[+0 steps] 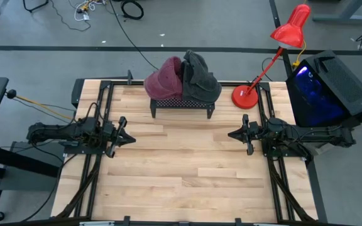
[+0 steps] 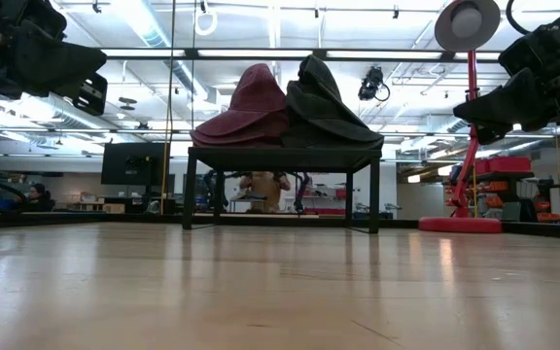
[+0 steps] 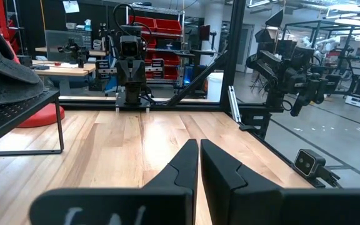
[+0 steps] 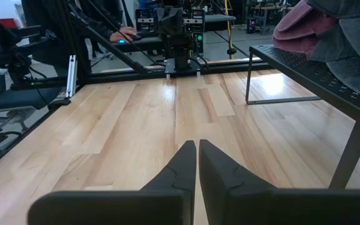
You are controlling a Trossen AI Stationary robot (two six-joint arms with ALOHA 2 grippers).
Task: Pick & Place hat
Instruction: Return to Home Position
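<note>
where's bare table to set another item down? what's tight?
Widest bare wood: table half opposite the shelf, plus the strip between left gripper and right gripper. Small patch left of it. Crowded: shelf top, full with red caps and black caps; lamp base on its right.

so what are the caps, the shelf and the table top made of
Red caps and black caps: soft cloth, likely cotton; matte, slumped and creased. Shelf: black metal, probably painted steel; perforated top, thin straight legs. Table top: light wood planks with visible grain and a slight sheen, probably sealed. Left claw, right claw: shut, at the table's sides.
</note>
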